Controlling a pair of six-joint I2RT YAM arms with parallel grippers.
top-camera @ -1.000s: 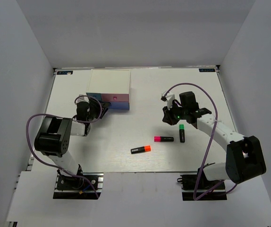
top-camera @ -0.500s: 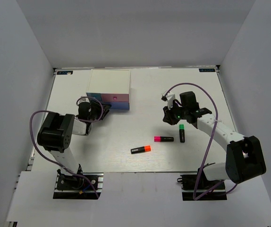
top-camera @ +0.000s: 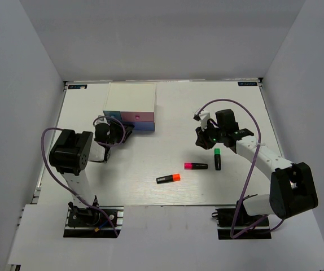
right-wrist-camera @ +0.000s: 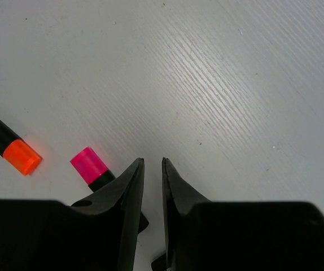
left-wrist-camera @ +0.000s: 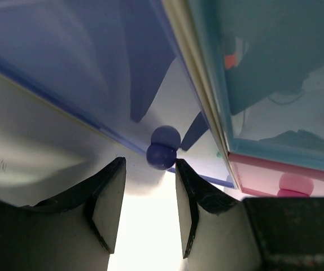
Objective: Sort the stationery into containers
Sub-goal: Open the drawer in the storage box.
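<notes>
The containers are the drawers of a cream-topped box point(top-camera: 131, 99) at the back left. My left gripper point(top-camera: 122, 131) is at its front, open. In the left wrist view the dark blue drawer's knob point(left-wrist-camera: 162, 153) sits just past the left gripper's point(left-wrist-camera: 149, 166) tips, close by the right finger point(left-wrist-camera: 187, 192); no grip shows. Beside it are the light-blue front point(left-wrist-camera: 275, 84) and the pink front point(left-wrist-camera: 269, 168). Three highlighters lie on the table: orange point(top-camera: 168, 178), pink point(top-camera: 196, 166), green point(top-camera: 217, 158). My right gripper point(top-camera: 200, 141) hovers above them, open by a narrow gap with nothing in it point(right-wrist-camera: 152, 164). Its wrist view shows the pink cap point(right-wrist-camera: 88, 164) and the orange cap point(right-wrist-camera: 21, 156).
The white table point(top-camera: 167, 141) is walled by grey panels on three sides. Purple cables loop off both arms. The pink drawer's knob point(left-wrist-camera: 296, 183) shows at the right edge of the left wrist view.
My left arm has swung in towards the box and its jaws have narrowed a little around the line of the dark blue knob. The right arm and the highlighters have not moved.
</notes>
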